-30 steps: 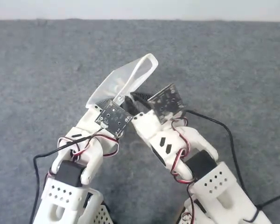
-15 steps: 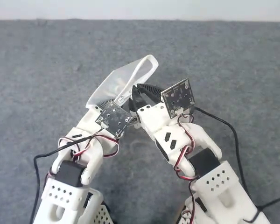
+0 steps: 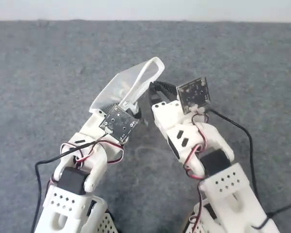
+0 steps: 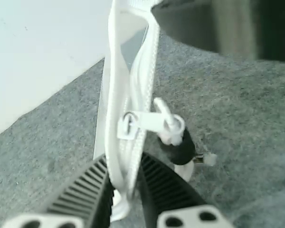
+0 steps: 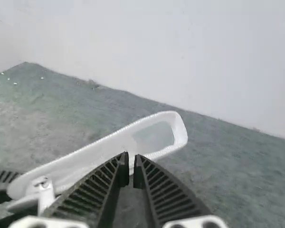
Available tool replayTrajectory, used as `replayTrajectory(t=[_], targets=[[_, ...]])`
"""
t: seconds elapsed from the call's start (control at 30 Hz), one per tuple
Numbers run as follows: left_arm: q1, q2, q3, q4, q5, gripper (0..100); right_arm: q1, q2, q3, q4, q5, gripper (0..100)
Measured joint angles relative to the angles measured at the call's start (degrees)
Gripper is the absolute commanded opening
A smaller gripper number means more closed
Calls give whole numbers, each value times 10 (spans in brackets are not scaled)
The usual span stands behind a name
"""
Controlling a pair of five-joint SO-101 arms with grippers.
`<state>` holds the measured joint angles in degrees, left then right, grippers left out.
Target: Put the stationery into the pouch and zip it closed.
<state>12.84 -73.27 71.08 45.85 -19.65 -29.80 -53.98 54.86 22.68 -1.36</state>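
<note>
Left pincer (image 3: 111, 104) grips the pouch (image 3: 128, 82) by one end, held up; right pincer (image 3: 153, 89), nearly shut and empty, has backed off the zip pull (image 3: 129, 103) along the pouch. Left wrist: jaws clamp the pouch's edge, pull just beyond. Right wrist: narrow-gapped jaws before the pouch, holding nothing. Zipping probably needs a regrasp.

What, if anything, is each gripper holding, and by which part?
The left gripper clamps the pouch by its zipper edge; the right gripper holds nothing.

White plastic arms (image 3: 87, 162), black ribbed pincer fingers (image 5: 102, 190), red wires (image 3: 112, 156) (black cables (image 3: 235, 132) too), square dark camera boards (image 3: 118, 123)
</note>
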Motion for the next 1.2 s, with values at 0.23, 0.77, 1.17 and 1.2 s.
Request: replayTrajectory(t=[0.23,0.77,1.17,1.2], targets=[[0,0,0,0,0,9,0,-3,0,22,-1,65],[0,0,0,0,0,9,-129,-116,-14,171,-1,95],[0,0,0,0,0,9,-131,24,-25,153,-1,91],[0,0,0,0,0,9,-131,32,-25,147,-1,90]])
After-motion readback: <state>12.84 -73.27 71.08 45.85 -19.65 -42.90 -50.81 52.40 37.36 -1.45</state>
